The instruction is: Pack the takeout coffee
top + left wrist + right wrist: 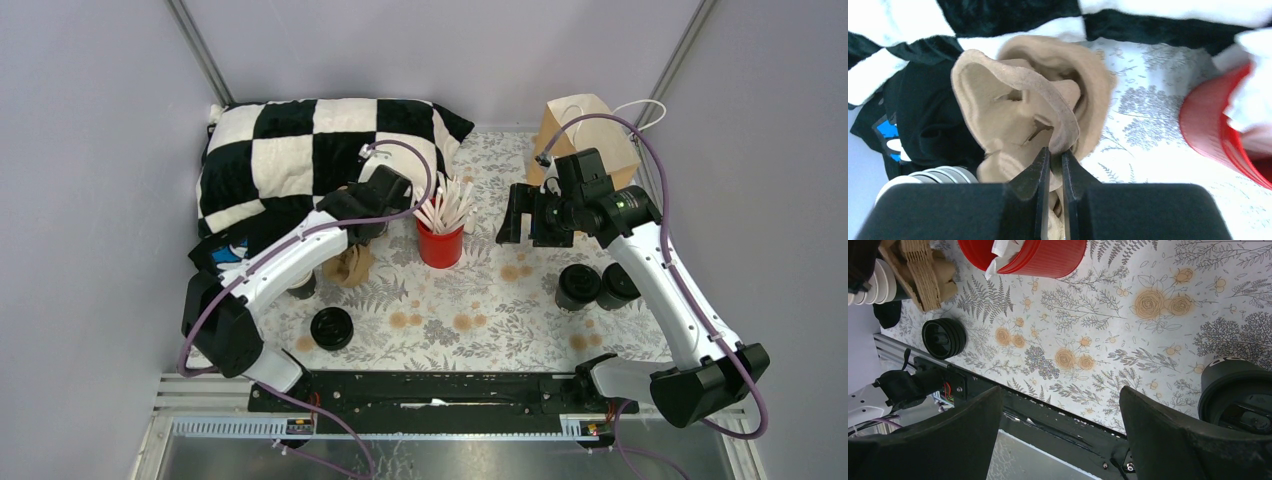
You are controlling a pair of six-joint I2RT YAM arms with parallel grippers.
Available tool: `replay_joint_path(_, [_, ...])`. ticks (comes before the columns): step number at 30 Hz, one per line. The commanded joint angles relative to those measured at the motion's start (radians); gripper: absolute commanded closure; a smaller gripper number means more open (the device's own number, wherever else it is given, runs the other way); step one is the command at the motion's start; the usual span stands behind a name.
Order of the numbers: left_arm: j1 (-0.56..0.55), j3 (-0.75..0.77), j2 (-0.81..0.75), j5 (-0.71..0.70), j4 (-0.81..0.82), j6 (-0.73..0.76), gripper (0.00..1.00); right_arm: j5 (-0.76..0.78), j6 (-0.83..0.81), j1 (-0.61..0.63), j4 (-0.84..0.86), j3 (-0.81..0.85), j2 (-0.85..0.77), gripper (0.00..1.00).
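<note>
Two dark cups with black lids (pixel 578 287) (pixel 618 285) stand on the floral cloth at the right. One shows at the right edge of the right wrist view (pixel 1238 400). My right gripper (pixel 518 228) (pixel 1060 425) hangs open and empty above the cloth, left of and behind the cups. My left gripper (pixel 360 240) (pixel 1055 152) is shut on a wall of a brown pulp cup carrier (pixel 350 266) (pixel 1013 100), which is tilted up on edge by the checkered cloth.
A red cup of white sticks (pixel 440 240) stands mid-table. A stack of black lids (pixel 331 328) lies front left. Lidless stacked cups (pixel 878 282) sit beside the carrier. A brown paper bag (pixel 590 135) stands at the back right. A checkered cloth (pixel 300 150) fills the back left.
</note>
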Motion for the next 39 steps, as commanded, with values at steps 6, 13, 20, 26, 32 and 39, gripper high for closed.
replay_joint_path(6, [-0.062,0.078,0.017,-0.183,-0.074,-0.086,1.00,-0.042,0.001,-0.003,0.009,0.030,-0.002,0.08])
replay_joint_path(13, [-0.035,0.004,0.016,-0.064,0.055,0.015,1.00,-0.050,0.015,-0.003,0.013,-0.019,-0.037,0.08])
replay_joint_path(20, [-0.034,0.219,-0.025,0.012,-0.105,-0.097,1.00,-0.027,0.004,-0.003,0.000,-0.028,-0.065,0.07])
replay_joint_path(26, [-0.001,0.573,-0.059,0.120,-0.307,-0.314,1.00,-0.031,-0.034,0.000,-0.008,0.060,-0.028,0.06])
replay_joint_path(32, [0.276,0.562,-0.199,0.484,-0.170,-0.681,1.00,0.007,-0.090,0.225,0.087,0.288,0.075,0.03])
replay_joint_path(39, [0.479,0.487,-0.231,0.853,-0.066,-1.096,1.00,-0.080,-0.248,0.415,0.774,0.070,-0.015,0.10])
